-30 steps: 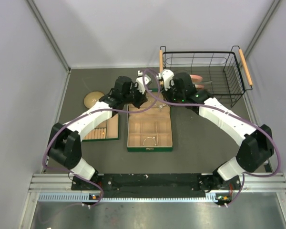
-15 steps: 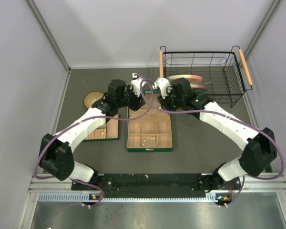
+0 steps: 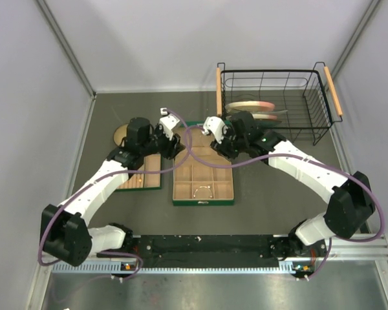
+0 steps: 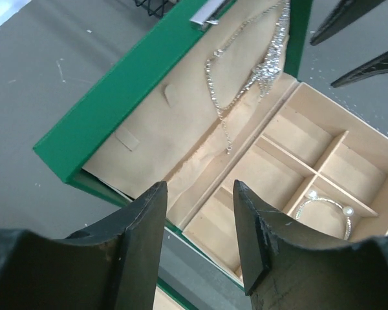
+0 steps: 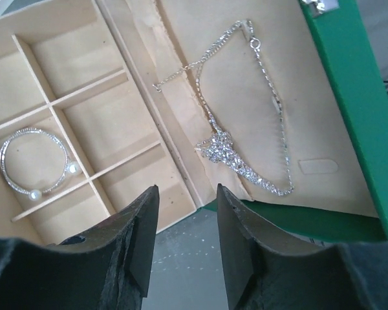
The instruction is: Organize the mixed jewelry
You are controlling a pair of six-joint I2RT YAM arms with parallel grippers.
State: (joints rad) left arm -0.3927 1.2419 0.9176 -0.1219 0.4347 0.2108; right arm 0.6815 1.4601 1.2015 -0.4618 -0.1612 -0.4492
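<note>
The green box with beige compartments lies open at mid-table. A silver bracelet hoop with two pearls lies in a near compartment; it also shows in the right wrist view and the left wrist view. A sparkling silver chain necklace lies on the beige lining of the open lid, also in the left wrist view. My left gripper is open and empty above the box's left edge. My right gripper is open and empty above the box's right edge by the lid.
A second green tray lies left of the box, under my left arm. The round wooden bowl is at the back left, partly hidden. A black wire basket holding plates stands at the back right.
Both grippers have moved left and nearer. The left arm has swung left, clear of the lid, and the right gripper has come down over the box's back right corner.
</note>
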